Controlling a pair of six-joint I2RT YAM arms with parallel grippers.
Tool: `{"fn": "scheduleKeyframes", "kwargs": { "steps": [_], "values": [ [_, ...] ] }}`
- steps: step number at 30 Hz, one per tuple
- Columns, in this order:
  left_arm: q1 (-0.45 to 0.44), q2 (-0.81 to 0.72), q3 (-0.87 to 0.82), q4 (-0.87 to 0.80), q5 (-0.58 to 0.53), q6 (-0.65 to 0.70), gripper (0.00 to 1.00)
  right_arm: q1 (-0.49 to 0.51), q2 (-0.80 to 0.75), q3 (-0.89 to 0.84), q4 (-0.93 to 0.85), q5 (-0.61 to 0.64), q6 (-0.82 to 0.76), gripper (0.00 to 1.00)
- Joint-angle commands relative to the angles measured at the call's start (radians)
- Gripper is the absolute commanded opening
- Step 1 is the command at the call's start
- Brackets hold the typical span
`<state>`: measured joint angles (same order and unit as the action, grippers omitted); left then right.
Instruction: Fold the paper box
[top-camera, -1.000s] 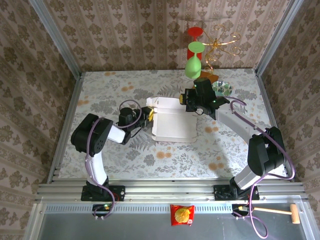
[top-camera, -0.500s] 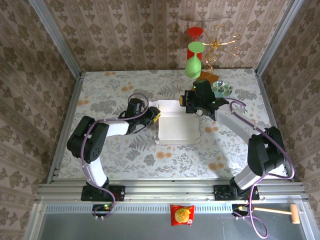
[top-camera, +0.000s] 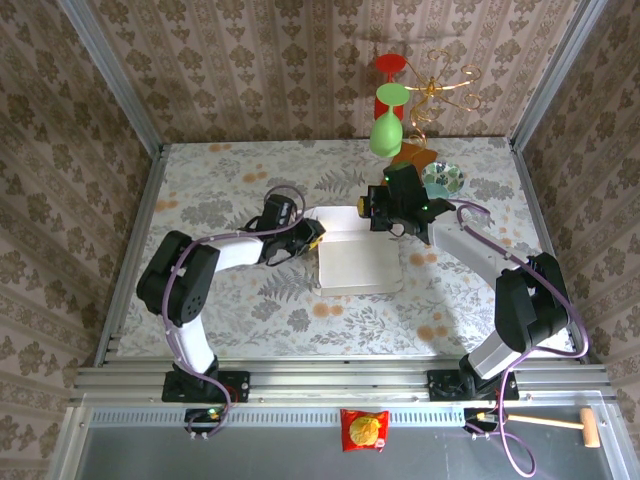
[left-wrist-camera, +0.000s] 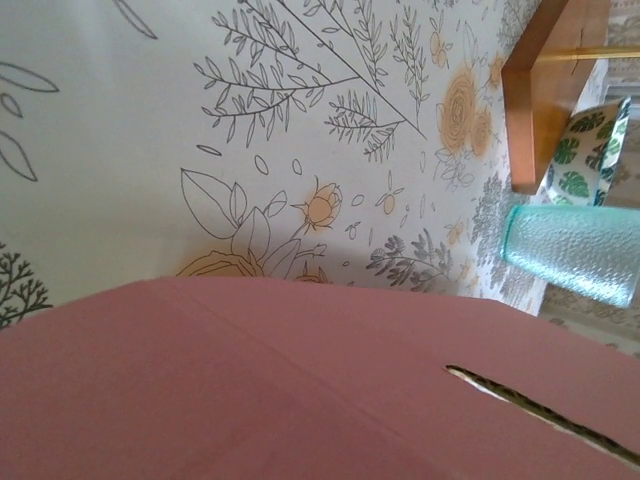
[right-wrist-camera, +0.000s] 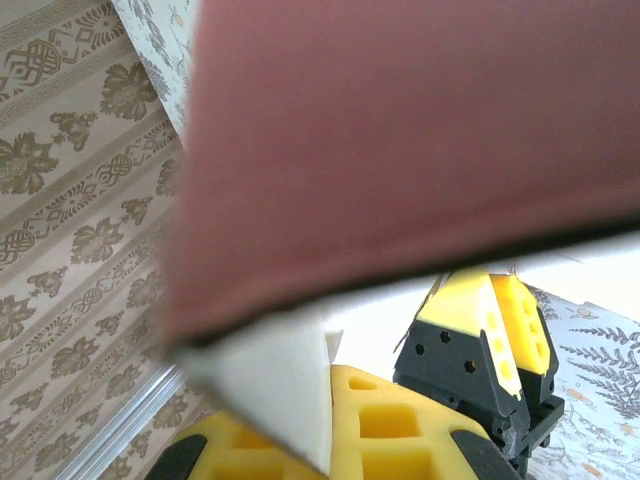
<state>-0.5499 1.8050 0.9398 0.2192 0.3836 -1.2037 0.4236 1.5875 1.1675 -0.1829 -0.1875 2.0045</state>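
Note:
The paper box (top-camera: 360, 262) lies in the middle of the table with its whitish inside facing up. My left gripper (top-camera: 313, 237) is at its left edge, low over the table. In the left wrist view the box's pink outside (left-wrist-camera: 300, 380) with a narrow slit covers the lower half and hides my fingers. My right gripper (top-camera: 370, 208) is at the box's far edge. In the right wrist view a white flap runs down between my yellow fingers (right-wrist-camera: 420, 430), under the pink wall (right-wrist-camera: 420, 130). The left gripper (right-wrist-camera: 485, 320) shows just beyond it.
A gold wire stand with green and red cups (top-camera: 390, 120) and a patterned bowl (top-camera: 443, 177) stand at the back right, close behind the right gripper. A teal glass (left-wrist-camera: 570, 250) and a wooden base (left-wrist-camera: 550, 90) are there too. A snack packet (top-camera: 363, 430) and a mallet (top-camera: 560, 424) lie below the table's near rail.
My left gripper has moved right and farther along the box's left edge. The box's left side has come in and the box has slid slightly right. The right gripper has stayed put.

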Motion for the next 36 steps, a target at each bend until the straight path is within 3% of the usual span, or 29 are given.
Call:
{"fn": "scheduleKeyframes", "kwargs": {
  "steps": [1, 6, 10, 15, 17, 20, 26, 36],
  "values": [
    [-0.019, -0.08, 0.02, -0.1, -0.032, 0.049, 0.38, -0.006, -0.031, -0.003, 0.003, 0.003, -0.019, 0.0],
    [0.0, -0.333, 0.007, -0.359, -0.076, 0.139, 0.51, -0.026, -0.016, -0.007, -0.014, 0.004, -0.099, 0.0],
    [0.06, -0.531, -0.021, -0.512, -0.052, 0.191, 0.52, -0.025, 0.021, 0.008, 0.016, -0.02, -0.12, 0.0],
    [0.279, -0.639, -0.022, -0.635, 0.071, 0.344, 0.44, -0.026, 0.084, 0.086, -0.026, -0.05, -0.176, 0.0],
    [0.369, -0.607, -0.003, -0.641, 0.14, 0.43, 0.39, -0.026, 0.104, 0.104, -0.044, -0.066, -0.192, 0.0],
    [0.419, -0.517, 0.094, -0.712, 0.166, 0.63, 0.31, -0.026, 0.117, 0.111, -0.06, -0.072, -0.208, 0.0],
    [0.393, -0.331, 0.175, -0.713, 0.179, 0.898, 0.32, -0.039, 0.174, 0.148, -0.058, -0.101, -0.239, 0.0],
    [0.259, -0.1, 0.27, -0.65, 0.13, 1.002, 0.37, -0.049, 0.23, 0.198, -0.059, -0.135, -0.253, 0.0]
  ]
}}
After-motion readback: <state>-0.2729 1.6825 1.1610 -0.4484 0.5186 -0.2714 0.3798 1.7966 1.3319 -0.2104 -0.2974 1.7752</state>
